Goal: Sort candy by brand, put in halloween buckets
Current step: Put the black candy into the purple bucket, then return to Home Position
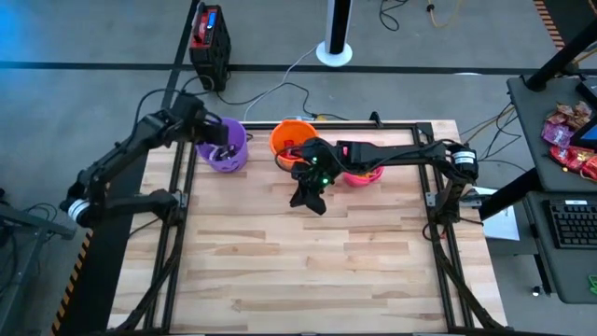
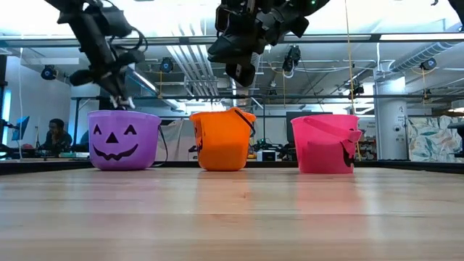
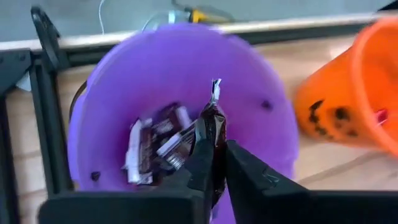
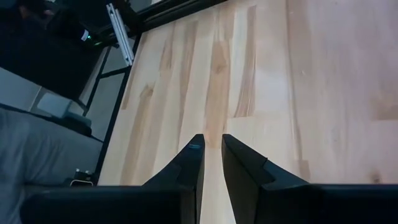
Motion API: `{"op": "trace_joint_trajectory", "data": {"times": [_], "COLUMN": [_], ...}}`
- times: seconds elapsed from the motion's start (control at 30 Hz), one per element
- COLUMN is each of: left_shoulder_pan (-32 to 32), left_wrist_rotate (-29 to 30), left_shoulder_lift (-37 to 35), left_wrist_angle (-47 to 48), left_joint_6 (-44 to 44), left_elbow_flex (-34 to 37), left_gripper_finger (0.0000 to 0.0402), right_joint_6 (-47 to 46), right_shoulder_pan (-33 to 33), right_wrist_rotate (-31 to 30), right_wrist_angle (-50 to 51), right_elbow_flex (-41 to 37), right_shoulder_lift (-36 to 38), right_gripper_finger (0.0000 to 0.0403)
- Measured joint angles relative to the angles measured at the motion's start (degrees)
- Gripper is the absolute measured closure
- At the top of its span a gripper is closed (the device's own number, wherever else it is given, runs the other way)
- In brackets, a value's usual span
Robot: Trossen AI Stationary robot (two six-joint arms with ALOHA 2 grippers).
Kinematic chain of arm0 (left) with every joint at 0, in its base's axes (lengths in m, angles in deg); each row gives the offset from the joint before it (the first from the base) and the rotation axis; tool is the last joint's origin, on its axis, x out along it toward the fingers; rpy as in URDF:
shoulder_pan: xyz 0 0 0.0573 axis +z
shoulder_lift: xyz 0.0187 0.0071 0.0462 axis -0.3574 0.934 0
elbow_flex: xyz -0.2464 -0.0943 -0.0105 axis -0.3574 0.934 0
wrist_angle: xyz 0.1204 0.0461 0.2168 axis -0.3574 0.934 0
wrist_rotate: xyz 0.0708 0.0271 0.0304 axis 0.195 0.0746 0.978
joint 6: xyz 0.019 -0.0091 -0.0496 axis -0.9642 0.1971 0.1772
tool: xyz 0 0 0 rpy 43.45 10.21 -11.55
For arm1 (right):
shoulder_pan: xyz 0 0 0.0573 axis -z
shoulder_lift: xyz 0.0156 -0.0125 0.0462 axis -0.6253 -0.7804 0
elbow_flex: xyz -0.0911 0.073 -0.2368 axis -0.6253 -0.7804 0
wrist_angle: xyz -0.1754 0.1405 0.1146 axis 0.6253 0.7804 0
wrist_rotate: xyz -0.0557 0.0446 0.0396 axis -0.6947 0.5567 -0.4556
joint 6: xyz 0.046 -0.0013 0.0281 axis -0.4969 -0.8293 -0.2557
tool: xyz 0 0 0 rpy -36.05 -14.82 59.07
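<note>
My left gripper [image 3: 214, 155] hangs over the mouth of the purple bucket [image 1: 227, 149], shut on a dark brown candy bar [image 3: 214, 124]. Several dark bars [image 3: 155, 146] lie inside that bucket. The orange bucket [image 1: 291, 138] stands beside it and holds a red piece [image 3: 380, 117]. The pink bucket [image 1: 364, 174] is partly hidden under my right arm. All three stand on the table along its far edge. My right gripper [image 4: 212, 149] hovers above bare table in front of the orange bucket. Its fingers are a narrow gap apart with nothing between them. My left gripper pinches the dark bar's lower part [image 3: 216, 140] between its two fingers, which lie along the bar. The fingers slant down from above. The bar's crimped silver end [image 3: 215, 90] sticks out past the fingertips. The bar is lifted clear, above the purple bucket's opening.
Black frame rails [image 1: 177, 201] run along the table's left, right and far edges. Bare wood [image 1: 298, 271] fills the table's middle and near part. A desk at the right holds a heap of red and pink sweets [image 1: 569, 140]. A person [image 2: 54, 134] sits in the room behind.
</note>
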Motion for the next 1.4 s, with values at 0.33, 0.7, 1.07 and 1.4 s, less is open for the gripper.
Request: {"op": "trace_joint_trajectory", "data": {"times": [0.33, 0.7, 1.07, 1.4], "left_shoulder_pan": [0.4, -14.2, -52.1, -64.3], "left_wrist_rotate": [-0.2, -23.6, 11.1, 29.6], "left_shoulder_lift": [2.8, -15.2, -40.4, -41.9], "left_wrist_angle": [0.5, -17.5, -46.3, -66.9], "left_joint_6": [-4.6, -13.2, -7.3, -4.3], "left_elbow_flex": [-0.1, 2.2, 18.0, 29.9], "left_gripper_finger": [0.0296, 0.0291, 0.03, 0.0297], "right_joint_6": [0.8, 7.0, 10.1, 14.2], "right_shoulder_pan": [0.0, -2.6, -3.5, -4.7], "right_wrist_rotate": [-0.1, -3.0, -11.9, -11.9], "right_wrist_angle": [0.0, -1.2, -4.1, -5.9], "right_elbow_flex": [0.0, -0.3, -5.6, -10.3], "right_shoulder_lift": [0.0, 4.5, 20.0, 27.7], "right_gripper_finger": [0.0353, 0.0354, 0.0355, 0.0355]}}
